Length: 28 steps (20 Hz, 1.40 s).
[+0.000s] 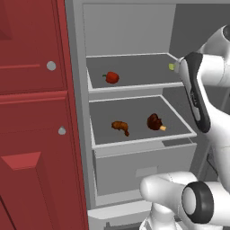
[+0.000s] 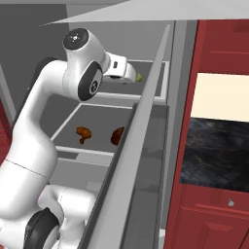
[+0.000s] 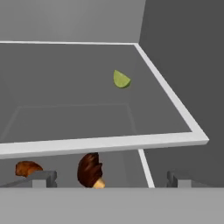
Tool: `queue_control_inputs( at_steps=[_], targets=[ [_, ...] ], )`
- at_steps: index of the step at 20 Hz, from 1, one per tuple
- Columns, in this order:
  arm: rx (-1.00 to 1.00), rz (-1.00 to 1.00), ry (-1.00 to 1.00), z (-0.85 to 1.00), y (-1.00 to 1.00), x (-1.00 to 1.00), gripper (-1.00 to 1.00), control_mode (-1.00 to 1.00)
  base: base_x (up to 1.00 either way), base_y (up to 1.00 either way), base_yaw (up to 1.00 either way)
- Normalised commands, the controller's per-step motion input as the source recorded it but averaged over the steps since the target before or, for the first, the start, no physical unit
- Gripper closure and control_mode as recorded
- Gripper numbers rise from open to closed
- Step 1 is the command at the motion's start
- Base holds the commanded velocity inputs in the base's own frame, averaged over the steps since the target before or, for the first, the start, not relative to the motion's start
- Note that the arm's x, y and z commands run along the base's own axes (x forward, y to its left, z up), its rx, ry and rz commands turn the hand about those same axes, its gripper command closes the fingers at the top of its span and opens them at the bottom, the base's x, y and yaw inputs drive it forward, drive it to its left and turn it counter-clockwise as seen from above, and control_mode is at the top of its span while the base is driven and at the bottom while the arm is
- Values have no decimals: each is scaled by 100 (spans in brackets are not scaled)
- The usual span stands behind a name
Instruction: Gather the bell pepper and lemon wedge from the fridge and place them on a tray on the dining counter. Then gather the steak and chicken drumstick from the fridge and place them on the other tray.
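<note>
The fridge stands open. On its upper shelf (image 1: 134, 85) a red bell pepper (image 1: 111, 77) lies at the left and a green-yellow lemon wedge (image 1: 171, 66) at the right. My gripper (image 3: 110, 179) is open and empty. It hovers at the shelf's front right, short of the lemon wedge (image 3: 121, 79), with the hand (image 2: 120, 68) level with that shelf. On the lower shelf (image 1: 139, 140) lie an orange-brown piece, seemingly the steak (image 1: 120, 126), and a dark chicken drumstick (image 1: 155, 121) with a pale bone end. The trays and the dining counter are out of view.
The open fridge door's edge (image 2: 138, 141) runs diagonally close on the arm's right. Red cabinets (image 1: 31, 112) flank the fridge on the left. A closed grey drawer (image 1: 143, 166) sits under the lower shelf. The fridge's right wall (image 3: 183, 57) is near the lemon wedge.
</note>
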Motion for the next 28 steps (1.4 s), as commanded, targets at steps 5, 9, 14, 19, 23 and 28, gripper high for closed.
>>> queue_control_inputs(
  at_steps=[5,9,14,19,23,28],
  targets=[
    [0,0,3,-1,-1,38,-100,-100,0,0,0],
    [0,0,5,-5,0,31,-100,-100,0,0,0],
    [0,0,4,-3,-8,23,-100,-100,0,0,0],
    [0,0,2,-7,-10,24,-100,-100,0,0,0],
    [0,0,0,-12,-8,27,-100,-100,0,0,0],
    [0,0,0,-14,-4,28,-100,-100,0,0,0]
  ],
)
